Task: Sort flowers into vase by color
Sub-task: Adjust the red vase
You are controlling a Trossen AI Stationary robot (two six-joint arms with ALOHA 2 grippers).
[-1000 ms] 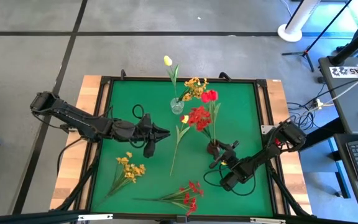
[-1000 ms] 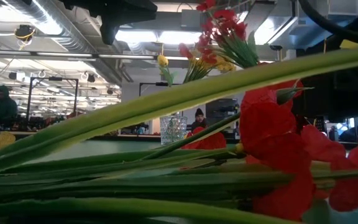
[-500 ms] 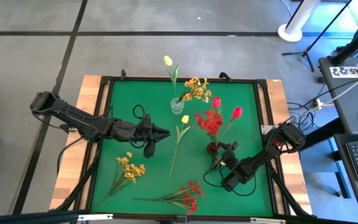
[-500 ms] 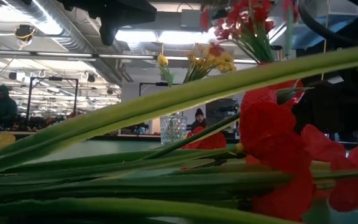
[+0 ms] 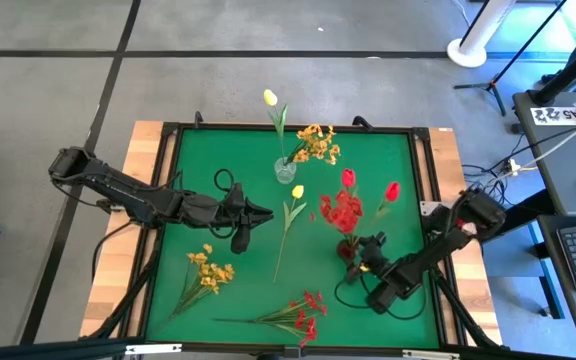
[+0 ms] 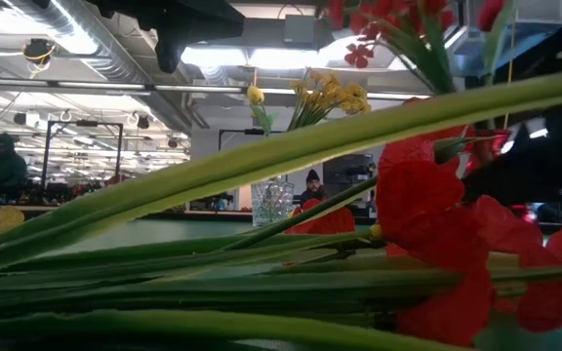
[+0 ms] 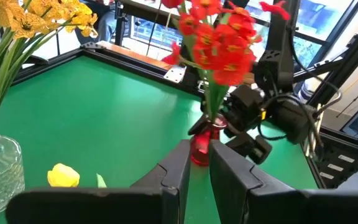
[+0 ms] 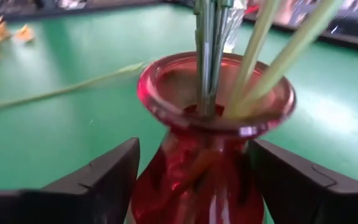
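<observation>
A red glass vase (image 5: 348, 247) stands right of the table's centre. It holds a red spray (image 5: 342, 208) and two red tulips (image 5: 391, 190) that lean toward the right. My right gripper (image 5: 358, 256) is open at the vase's near-right side, one finger on each side of its body (image 8: 197, 180). A clear vase (image 5: 285, 170) holds a yellow tulip and a yellow spray. A yellow tulip (image 5: 296, 192), a yellow spray (image 5: 208, 268) and a red spray (image 5: 303, 315) lie flat on the green mat. My left gripper (image 5: 265, 212) hovers slightly open left of centre. My right gripper's fingers (image 8: 104, 180) stand level on either side of the red vase's body, below its rim (image 8: 160, 93). I cannot tell whether they touch the glass. The vase stands upright on the mat.
A black frame (image 5: 168, 180) borders the green mat. The lying red spray's stems (image 6: 213, 244) fill the low view. Open mat lies at the far left and far right. A person (image 6: 3, 166) is in the room behind.
The red tulips and red spray in the red vase have swung from over the table's middle toward the right edge. My right gripper and the vase have shifted a little toward the near edge.
</observation>
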